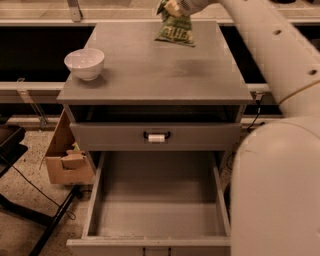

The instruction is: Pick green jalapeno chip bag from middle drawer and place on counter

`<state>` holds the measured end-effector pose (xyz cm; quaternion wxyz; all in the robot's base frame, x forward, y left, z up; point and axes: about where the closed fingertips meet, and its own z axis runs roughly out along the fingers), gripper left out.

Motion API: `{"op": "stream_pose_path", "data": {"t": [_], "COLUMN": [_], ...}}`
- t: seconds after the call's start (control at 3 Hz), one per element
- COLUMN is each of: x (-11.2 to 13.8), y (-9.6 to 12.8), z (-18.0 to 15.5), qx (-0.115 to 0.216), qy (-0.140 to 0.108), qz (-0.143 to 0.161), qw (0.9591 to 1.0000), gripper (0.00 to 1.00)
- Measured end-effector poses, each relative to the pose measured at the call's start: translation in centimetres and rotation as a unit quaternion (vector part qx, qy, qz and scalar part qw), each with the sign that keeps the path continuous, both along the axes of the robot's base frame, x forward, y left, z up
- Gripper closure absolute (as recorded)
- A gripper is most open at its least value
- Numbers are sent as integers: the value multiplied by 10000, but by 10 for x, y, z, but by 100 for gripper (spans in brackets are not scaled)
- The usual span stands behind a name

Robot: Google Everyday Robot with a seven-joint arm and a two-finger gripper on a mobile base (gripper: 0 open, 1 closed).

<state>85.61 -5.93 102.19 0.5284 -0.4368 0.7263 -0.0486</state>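
I see my gripper [172, 6] over the counter's [150, 75] far edge, closed on the top of the green jalapeno chip bag [175, 31]. The bag hangs tilted over the counter's far right part; I cannot tell whether it touches. Below the counter, the middle drawer [157, 215] stands pulled out.

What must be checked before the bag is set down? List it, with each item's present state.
1. The gripper, at the picture's top edge, grips the chip bag: ok.
2. The bag hangs over the rear part of the counter: ok.
3. The bag is out of the open drawer: ok.
4. The bowl stands well apart, at the counter's left: ok.
5. The bag's bottom touches the counter: cannot tell.
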Motion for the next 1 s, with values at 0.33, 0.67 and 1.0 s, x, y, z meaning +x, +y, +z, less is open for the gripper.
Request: {"op": "stream_pose_path", "data": {"t": [0.33, 0.67, 1.0], "x": [10, 10, 10], "y": [9, 9, 9], "z": [-2, -2, -2], "qx": [60, 60, 60], "qy": [-28, -28, -27], "qz": [30, 30, 30], "qw": [10000, 10000, 10000], "gripper": [87, 63, 40]}}
